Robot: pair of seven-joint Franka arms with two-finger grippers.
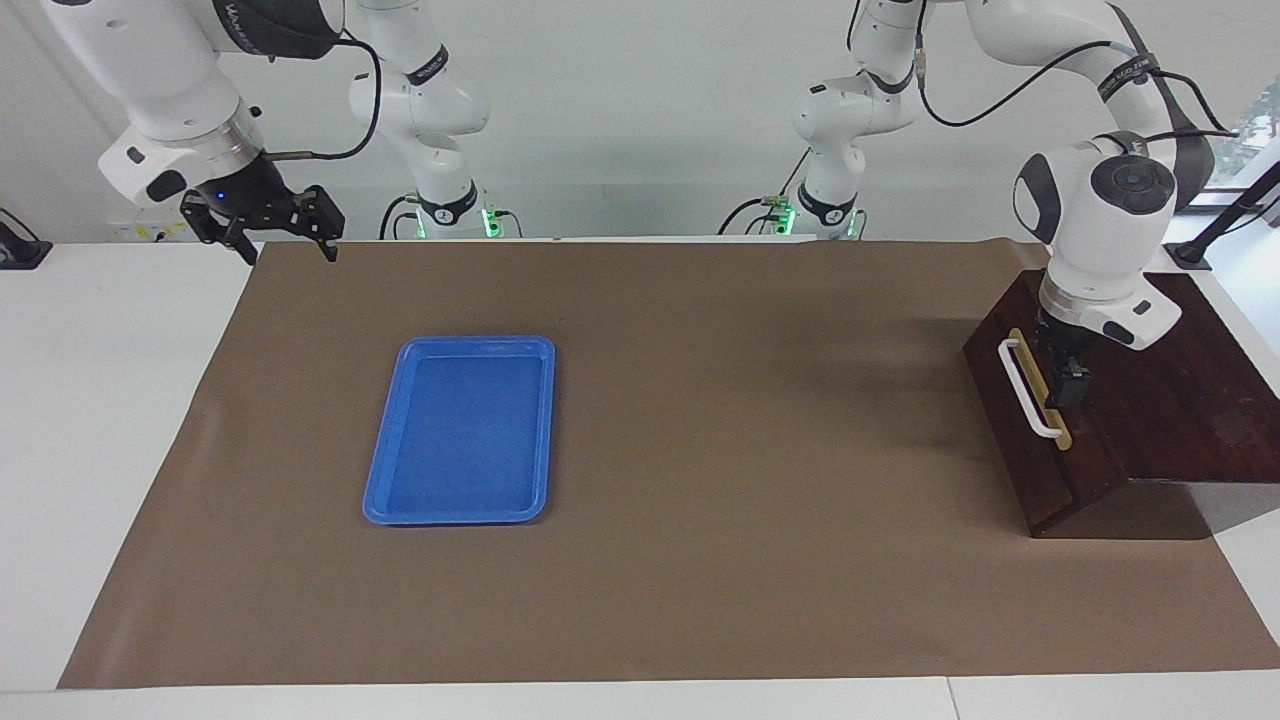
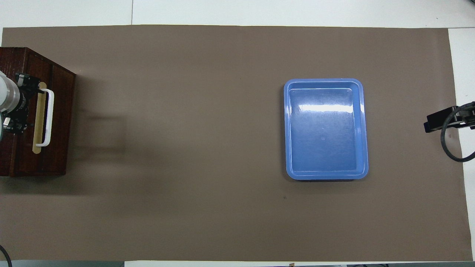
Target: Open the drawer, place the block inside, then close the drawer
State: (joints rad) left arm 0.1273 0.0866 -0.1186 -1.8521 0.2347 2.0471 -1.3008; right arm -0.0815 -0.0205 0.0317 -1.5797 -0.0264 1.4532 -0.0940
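On the drawer (image 1: 1040,455), left tool (image 1: 1066,385) unreadable; right tool (image 1: 285,232) released, waiting.

A brown paper sheet (image 1: 700,450) covers most of the white table (image 1: 100,450), leaving bare white margins at both ends and along the near edge. A plain white wall (image 1: 620,110) rises at the robots' end. A window (image 1: 1255,120) shows beside it.

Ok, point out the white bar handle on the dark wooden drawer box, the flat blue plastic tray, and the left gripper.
white bar handle (image 1: 1028,389): facing view, middle of the bar.
flat blue plastic tray (image 2: 326,82): overhead view, on its rim.
left gripper (image 1: 1066,385): facing view, at its fingertips, beside the handle.
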